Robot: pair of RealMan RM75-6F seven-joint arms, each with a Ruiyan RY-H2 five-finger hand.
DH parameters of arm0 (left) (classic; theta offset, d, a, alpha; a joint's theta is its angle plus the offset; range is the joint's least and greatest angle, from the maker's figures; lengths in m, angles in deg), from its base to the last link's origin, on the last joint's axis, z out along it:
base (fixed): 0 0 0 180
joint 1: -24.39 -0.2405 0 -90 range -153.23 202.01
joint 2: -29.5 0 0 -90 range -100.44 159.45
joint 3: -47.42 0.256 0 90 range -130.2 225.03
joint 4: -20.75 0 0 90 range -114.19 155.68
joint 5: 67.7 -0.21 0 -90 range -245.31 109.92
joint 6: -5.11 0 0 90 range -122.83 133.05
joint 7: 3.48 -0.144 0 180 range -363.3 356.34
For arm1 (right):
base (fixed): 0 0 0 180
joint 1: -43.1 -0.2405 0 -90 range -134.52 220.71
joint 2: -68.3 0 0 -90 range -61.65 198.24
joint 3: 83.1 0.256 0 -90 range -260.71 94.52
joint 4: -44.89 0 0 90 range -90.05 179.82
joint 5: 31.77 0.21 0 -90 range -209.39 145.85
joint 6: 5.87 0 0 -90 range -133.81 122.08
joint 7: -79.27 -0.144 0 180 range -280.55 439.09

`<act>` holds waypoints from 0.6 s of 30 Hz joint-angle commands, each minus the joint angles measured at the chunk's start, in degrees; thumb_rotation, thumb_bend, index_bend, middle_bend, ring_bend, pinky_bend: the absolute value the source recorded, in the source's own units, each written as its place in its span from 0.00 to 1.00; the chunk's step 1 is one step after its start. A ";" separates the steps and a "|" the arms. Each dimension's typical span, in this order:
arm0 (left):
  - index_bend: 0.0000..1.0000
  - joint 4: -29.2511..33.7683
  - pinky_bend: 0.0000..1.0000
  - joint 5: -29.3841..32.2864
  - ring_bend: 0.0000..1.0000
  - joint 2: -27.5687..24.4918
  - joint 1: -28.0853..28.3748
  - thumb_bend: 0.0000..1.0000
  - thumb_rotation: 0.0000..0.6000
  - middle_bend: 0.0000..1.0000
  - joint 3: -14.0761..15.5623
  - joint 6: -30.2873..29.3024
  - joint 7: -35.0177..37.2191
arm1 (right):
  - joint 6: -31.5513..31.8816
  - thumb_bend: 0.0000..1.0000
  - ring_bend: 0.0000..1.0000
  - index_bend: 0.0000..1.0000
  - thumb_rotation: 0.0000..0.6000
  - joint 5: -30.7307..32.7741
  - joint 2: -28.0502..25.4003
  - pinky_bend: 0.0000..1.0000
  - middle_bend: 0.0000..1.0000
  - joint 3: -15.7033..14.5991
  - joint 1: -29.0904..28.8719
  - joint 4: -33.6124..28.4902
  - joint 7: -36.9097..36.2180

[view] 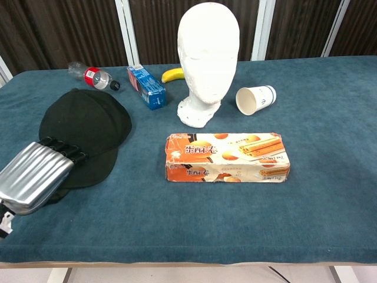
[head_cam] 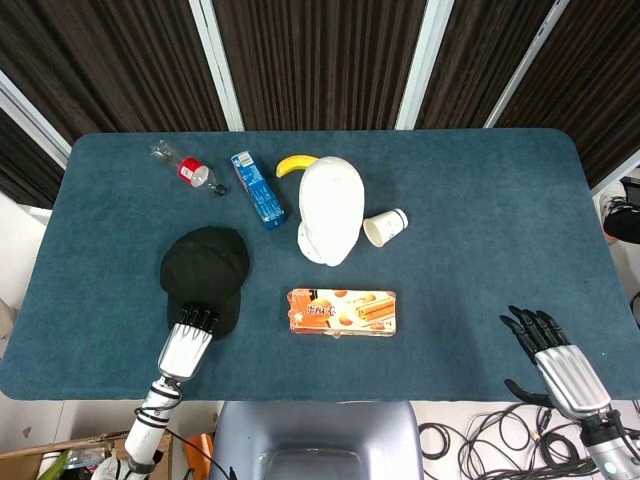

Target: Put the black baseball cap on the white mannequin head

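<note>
The black baseball cap [head_cam: 205,270] [view: 88,121] lies flat on the blue table, left of centre, with its brim towards the front edge. My left hand [head_cam: 187,348] [view: 35,175] is at the brim. Its fingers [view: 62,148] lie over the brim's top and its thumb is hidden underneath, so it appears to pinch the brim. The white mannequin head [head_cam: 330,208] [view: 207,53] stands upright at the table's middle, to the right of the cap and apart from it. My right hand [head_cam: 555,360] hangs off the front right edge, fingers spread and holding nothing.
An orange biscuit box [head_cam: 342,311] [view: 227,157] lies in front of the mannequin head. A tipped paper cup [head_cam: 385,226] [view: 255,98] is at its right. Behind the cap are a blue carton [head_cam: 258,188], a banana [head_cam: 295,163] and a plastic bottle [head_cam: 187,168].
</note>
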 commanded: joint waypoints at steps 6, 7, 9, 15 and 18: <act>0.70 -11.26 0.62 -1.92 0.61 3.89 4.19 0.41 1.00 0.69 1.11 -7.35 9.18 | 0.38 0.18 0.00 0.00 1.00 0.14 -0.05 0.00 0.00 0.03 0.30 0.32 -0.40; 0.71 -12.00 0.64 -1.79 0.62 4.00 4.62 0.41 1.00 0.69 0.92 -8.33 9.95 | 0.44 0.18 0.00 0.00 1.00 0.08 -0.04 0.00 0.00 0.00 0.34 0.36 -0.42; 0.71 -13.16 0.66 -1.37 0.62 4.02 5.57 0.42 1.00 0.70 0.38 -10.91 12.15 | 0.47 0.18 0.00 0.00 1.00 0.03 -0.07 0.00 0.00 -0.06 0.41 0.44 -0.46; 0.72 -14.63 0.68 0.50 0.63 2.54 8.68 0.49 1.00 0.72 -1.81 -18.55 18.02 | 0.11 0.18 0.00 0.00 1.00 0.12 0.19 0.00 0.00 0.01 0.29 0.36 -0.10; 0.73 -14.52 0.68 1.97 0.64 1.23 10.20 0.51 1.00 0.72 -3.42 -22.09 19.68 | -0.07 0.18 0.00 0.00 1.00 0.26 0.23 0.00 0.00 0.09 0.22 0.18 0.15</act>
